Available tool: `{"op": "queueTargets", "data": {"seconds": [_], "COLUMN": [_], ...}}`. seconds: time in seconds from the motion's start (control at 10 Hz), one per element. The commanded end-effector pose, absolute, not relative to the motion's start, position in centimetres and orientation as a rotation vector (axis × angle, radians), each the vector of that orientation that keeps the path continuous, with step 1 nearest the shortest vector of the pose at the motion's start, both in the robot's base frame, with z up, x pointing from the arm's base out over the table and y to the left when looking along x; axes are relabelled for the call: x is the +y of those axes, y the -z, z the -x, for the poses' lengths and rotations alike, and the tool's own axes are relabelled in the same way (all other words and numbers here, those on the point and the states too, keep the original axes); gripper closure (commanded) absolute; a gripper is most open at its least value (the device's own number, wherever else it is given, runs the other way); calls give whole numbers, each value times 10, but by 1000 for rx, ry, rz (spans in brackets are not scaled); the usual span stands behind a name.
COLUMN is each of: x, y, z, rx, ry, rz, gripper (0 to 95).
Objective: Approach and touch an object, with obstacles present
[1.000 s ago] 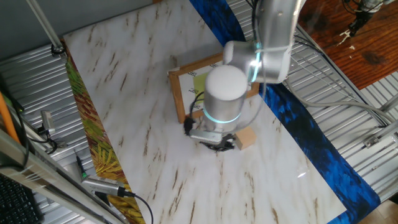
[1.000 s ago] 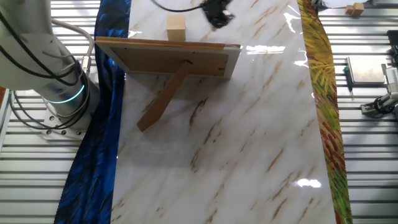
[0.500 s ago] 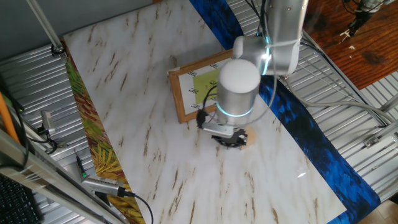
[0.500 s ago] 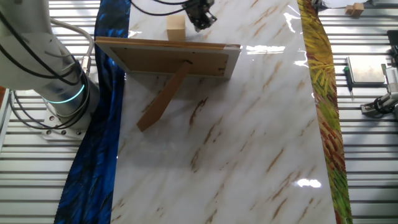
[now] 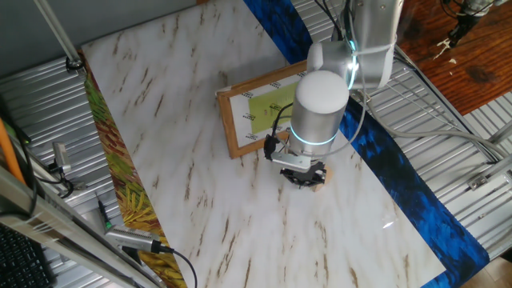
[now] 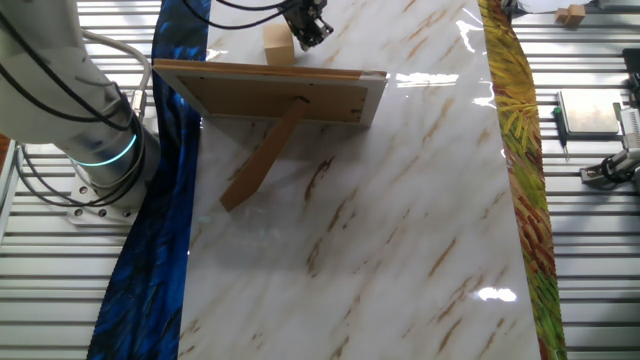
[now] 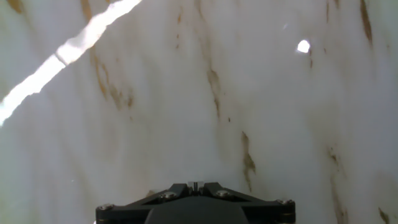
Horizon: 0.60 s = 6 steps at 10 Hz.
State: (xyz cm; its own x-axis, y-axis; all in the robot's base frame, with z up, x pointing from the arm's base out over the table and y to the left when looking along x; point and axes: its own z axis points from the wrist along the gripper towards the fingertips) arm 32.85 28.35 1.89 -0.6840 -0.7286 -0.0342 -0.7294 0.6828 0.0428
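Standing upright on its prop, the board (image 5: 260, 112) serves as the landmark on the marbled tabletop (image 5: 176, 144). Its brown frame encloses a white border with small black marks and a yellow-green centre; the marks are too small to read as writing, and no brand or label can be made out anywhere in the views. From the other fixed view the board (image 6: 272, 92) shows its plain brown back and the slanted leg that props it up.

On the face side of the board, near its corner closest to the blue strip (image 5: 400, 172), sits the cube (image 6: 277, 45). In that other fixed view it is light tan with plain faces, just beyond the board's top edge. In the one fixed view only a sliver of the cube (image 5: 322, 178) shows beneath the arm's wrist.

The tool (image 6: 306, 24) hangs low over the tabletop, right beside the cube on the side away from the blue strip; it looks to be touching the cube or nearly so, though actual contact cannot be confirmed. In the one fixed view the tool (image 5: 304, 175) is a dark cluster under the white wrist, on the face side of the board. Its fingers are closed. The hand view shows only the dark tool body (image 7: 194, 203) against veined marble.
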Motion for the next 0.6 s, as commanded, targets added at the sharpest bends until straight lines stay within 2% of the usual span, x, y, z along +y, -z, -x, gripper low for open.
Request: {"op": "queueTargets", "data": {"seconds": [0.1,0.6], "x": [283,283], "y": [-18,-19], "z": [-329,-329], "rx": [2863,2844], "ry": [-80,-66], "rz": [1244,1255], "gripper": [950,950]}}
